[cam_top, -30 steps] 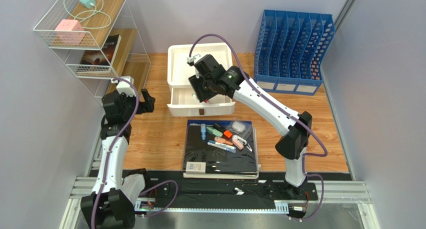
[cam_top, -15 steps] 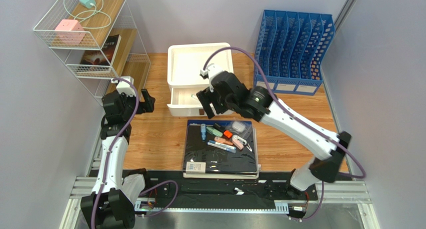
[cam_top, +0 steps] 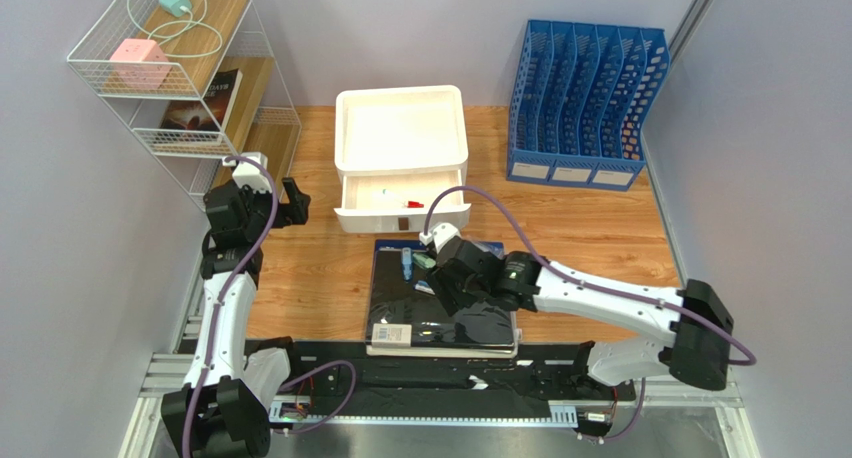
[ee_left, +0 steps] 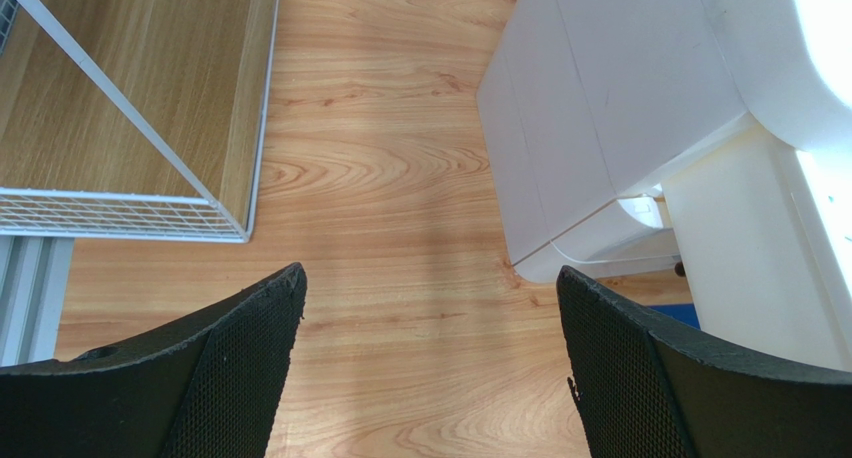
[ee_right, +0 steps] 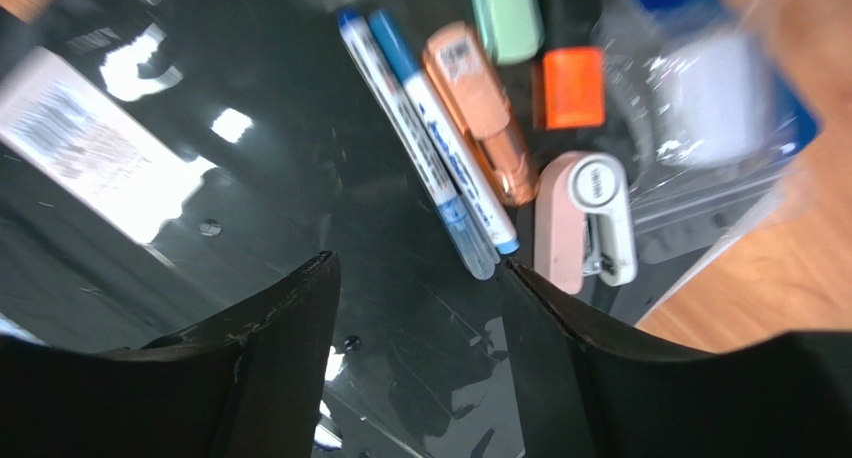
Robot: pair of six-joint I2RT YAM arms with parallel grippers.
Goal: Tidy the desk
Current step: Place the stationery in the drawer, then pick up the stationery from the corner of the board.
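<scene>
The desk is a light wooden tabletop. On it lies a black folder with stationery on top. My right gripper hangs low over that folder, open, nothing between its fingers. In the right wrist view my right gripper sits just short of two blue pens, a peach highlighter, a pink stapler, a green highlighter and an orange eraser. My left gripper is open and empty above bare wood, left of the white drawer unit; the left wrist view shows the left gripper the same way.
The unit's drawer stands pulled out with a small red thing inside. A blue file rack is at the back right. A white wire shelf fills the back left. A clear plastic bag lies beside the stationery.
My right arm has swung from the open drawer back toward the near side and down over the black folder, its jaws wider than a second ago. The left arm has not moved.
</scene>
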